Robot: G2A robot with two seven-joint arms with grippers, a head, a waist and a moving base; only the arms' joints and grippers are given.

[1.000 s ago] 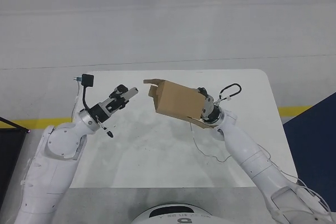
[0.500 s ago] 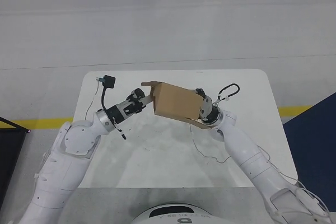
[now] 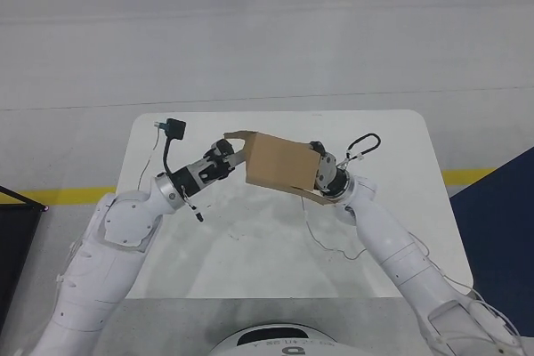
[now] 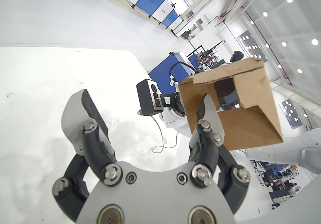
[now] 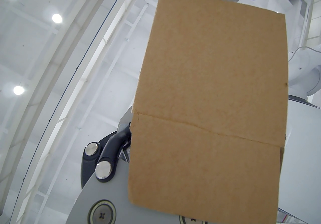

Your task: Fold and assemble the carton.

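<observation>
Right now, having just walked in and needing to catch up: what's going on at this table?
A two-armed robot is assembling a brown cardboard carton. The right gripper holds it by one end, raised above the white table. The left gripper is open at the carton's other, open end, with one finger by a flap; contact is unclear. That end is not yet folded shut.

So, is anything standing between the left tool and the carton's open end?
Nothing visible. The left tool, open, sits right at the open end of the carton, with one finger overlapping a flap; whether it touches is unclear. The right tool holds the carton's other end above the table.
</observation>
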